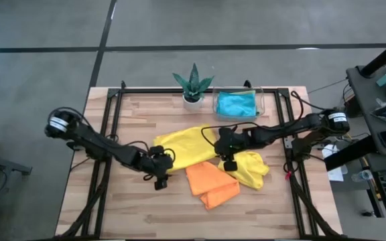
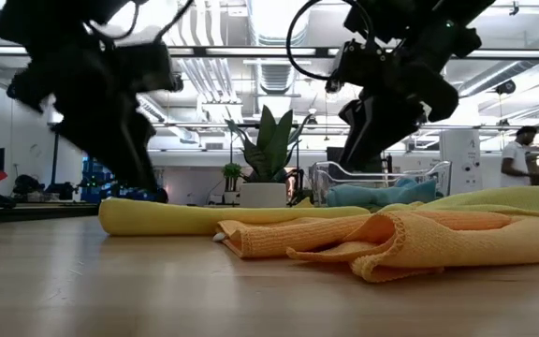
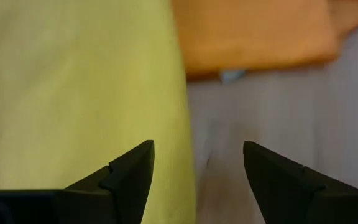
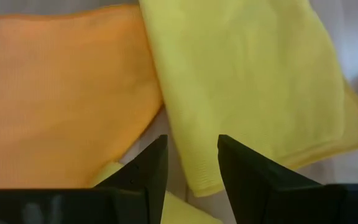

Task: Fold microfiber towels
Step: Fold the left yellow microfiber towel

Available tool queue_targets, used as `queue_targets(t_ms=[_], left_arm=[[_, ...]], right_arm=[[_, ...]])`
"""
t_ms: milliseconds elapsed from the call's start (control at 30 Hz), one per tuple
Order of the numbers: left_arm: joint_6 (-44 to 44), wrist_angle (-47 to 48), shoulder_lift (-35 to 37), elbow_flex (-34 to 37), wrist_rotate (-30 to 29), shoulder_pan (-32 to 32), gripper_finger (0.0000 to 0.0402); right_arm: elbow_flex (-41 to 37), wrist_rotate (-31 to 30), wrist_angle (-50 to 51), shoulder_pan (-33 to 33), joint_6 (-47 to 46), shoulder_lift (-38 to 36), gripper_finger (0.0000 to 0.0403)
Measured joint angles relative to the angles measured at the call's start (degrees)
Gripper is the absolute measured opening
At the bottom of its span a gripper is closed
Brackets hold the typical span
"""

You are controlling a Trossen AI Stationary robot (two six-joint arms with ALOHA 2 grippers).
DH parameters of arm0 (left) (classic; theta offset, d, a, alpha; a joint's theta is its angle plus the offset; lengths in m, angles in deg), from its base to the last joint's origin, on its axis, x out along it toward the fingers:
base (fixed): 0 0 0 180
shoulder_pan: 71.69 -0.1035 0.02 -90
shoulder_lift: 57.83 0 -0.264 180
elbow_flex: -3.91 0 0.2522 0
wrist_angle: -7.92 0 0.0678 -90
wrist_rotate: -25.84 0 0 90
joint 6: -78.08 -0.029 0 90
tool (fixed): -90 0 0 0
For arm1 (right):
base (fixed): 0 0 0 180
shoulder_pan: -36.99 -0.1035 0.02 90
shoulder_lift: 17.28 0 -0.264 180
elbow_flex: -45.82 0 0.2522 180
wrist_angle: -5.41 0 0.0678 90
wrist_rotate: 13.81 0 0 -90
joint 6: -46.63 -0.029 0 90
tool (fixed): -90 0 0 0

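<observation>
A bright yellow towel (image 1: 186,148) lies spread in the middle of the table. Its near edge overlaps an orange towel (image 1: 212,184), which lies crumpled. A second yellow towel (image 1: 252,167) lies bunched to the right. A sky blue towel (image 1: 236,104) rests in the clear tray (image 1: 263,100). My left gripper (image 3: 197,171) is open and slants down over the spread yellow towel's near left edge (image 3: 166,124). My right gripper (image 4: 191,163) is open with a narrow gap. It hovers where the orange towel (image 4: 61,93) meets the yellow cloth (image 4: 247,87).
A spiky potted plant (image 1: 193,87) stands at the far edge beside the tray. Black frame rails (image 1: 106,134) run along both sides of the table. Bare wood (image 1: 146,214) lies near the front edge. A person (image 2: 515,154) stands in the room behind.
</observation>
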Motion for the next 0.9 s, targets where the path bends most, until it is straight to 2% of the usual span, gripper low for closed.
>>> queue_targets(t_ms=[200,300,433,600,700,900], left_arm=[[0.06,2.35,-5.24,-0.75,-0.78,-0.01,0.0226],[-0.15,2.73,-6.69,-0.83,-1.11,-0.07,0.0201],[0.42,7.50,-6.78,-0.78,-1.61,-0.10,0.0129],[3.83,20.10,-4.60,-0.75,-5.40,-0.10,0.0016],[5.69,27.63,-2.40,-0.65,-7.53,-0.10,0.0012],[4.53,37.52,1.31,-0.30,-6.65,-0.13,0.0018]], right_arm=[[-0.28,0.00,-0.10,-1.79,-2.65,0.00,0.0132],[-0.28,0.00,-0.20,-2.40,-3.07,0.00,0.0132],[-0.24,-0.06,-0.68,-2.80,-3.46,0.00,0.0132],[-0.45,-0.09,-2.15,-2.80,-3.61,0.00,0.0132],[-0.48,-0.09,-3.37,-2.80,-3.81,0.00,0.0132],[-0.51,-0.09,-4.53,-2.80,-3.84,0.00,0.0132]])
